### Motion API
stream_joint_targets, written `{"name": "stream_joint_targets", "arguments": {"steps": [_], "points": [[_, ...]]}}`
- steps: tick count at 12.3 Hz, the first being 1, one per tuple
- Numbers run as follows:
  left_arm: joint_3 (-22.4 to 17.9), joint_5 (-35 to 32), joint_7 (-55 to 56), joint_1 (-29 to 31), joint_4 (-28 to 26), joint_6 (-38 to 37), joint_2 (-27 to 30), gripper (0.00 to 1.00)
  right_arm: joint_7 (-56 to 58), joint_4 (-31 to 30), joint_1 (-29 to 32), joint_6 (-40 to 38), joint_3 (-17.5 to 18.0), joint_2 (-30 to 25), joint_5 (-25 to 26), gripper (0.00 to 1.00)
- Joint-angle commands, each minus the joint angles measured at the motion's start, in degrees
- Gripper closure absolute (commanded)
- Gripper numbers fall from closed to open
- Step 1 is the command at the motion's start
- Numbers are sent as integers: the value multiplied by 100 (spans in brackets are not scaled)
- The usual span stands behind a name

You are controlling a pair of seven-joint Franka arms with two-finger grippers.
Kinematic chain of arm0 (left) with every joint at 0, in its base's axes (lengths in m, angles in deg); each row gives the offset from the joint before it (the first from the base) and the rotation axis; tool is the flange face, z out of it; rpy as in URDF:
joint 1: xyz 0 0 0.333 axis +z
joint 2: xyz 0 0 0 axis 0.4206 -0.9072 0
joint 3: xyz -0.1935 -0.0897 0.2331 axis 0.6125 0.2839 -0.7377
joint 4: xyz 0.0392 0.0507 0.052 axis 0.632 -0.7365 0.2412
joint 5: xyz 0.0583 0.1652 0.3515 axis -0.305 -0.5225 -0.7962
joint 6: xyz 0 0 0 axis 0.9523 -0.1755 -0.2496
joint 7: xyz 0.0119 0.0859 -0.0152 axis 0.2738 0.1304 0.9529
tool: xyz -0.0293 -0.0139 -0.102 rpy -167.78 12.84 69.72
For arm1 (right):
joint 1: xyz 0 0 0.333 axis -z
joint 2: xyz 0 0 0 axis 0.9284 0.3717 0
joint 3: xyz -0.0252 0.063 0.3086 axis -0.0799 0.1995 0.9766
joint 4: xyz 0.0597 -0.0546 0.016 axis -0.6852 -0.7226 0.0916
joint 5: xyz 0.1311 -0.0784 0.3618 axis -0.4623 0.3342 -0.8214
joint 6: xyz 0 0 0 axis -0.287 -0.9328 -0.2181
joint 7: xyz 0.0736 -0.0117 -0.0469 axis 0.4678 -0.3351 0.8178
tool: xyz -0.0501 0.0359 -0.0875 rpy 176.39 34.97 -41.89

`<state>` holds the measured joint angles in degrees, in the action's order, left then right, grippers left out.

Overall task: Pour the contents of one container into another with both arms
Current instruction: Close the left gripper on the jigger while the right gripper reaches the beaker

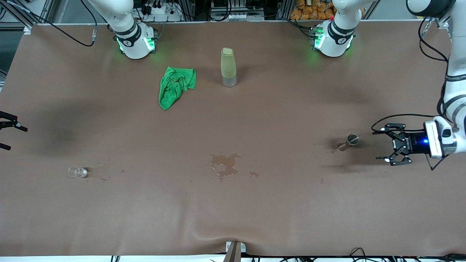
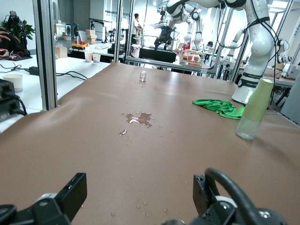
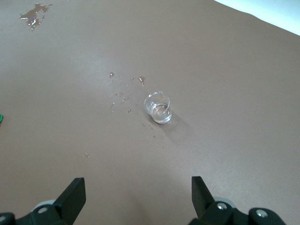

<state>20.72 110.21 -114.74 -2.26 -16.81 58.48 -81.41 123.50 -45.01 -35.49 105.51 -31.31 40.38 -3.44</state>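
Clear glass, one tiny cup [image 1: 77, 172] stands upright on the brown table [image 1: 255, 218] toward the right arm's end, well apart from the right gripper [image 3: 136, 197], whose fingers we see spread wide and holding nothing as it looks down on the cup. One metal jigger [image 1: 348, 142] stands just beside our left gripper [image 1: 387, 145], also spread apart and empty, well above the table. We judge each vessel sits at its own arm's end so each arm can take one. Between them lies one puddle [image 1: 225, 164]. One bottle [image 1: 228, 67] and one green cloth [image 1: 176, 86] sit nearer the bases.
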Motion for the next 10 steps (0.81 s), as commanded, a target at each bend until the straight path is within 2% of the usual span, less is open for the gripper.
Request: {"name": "stream_joint_targets", "arguments": {"steps": [1, 6, 9, 10], "points": [[39, 164, -220, 173, -360, -84, 10, 0, 426, 79, 194, -27, 90, 173, -315, 0], [21, 111, -903, 419, -843, -75, -95, 0, 1401, 87, 273, 113, 90, 612, -1044, 0], [12, 76, -1659, 525, -870, -75, -332, 0, 2201, 114, 291, 157, 90, 1061, -2018, 0], [12, 76, -1870, 551, -870, -75, -411, 0, 2351, 114, 299, 375, 90, 1140, -2196, 0]]}}
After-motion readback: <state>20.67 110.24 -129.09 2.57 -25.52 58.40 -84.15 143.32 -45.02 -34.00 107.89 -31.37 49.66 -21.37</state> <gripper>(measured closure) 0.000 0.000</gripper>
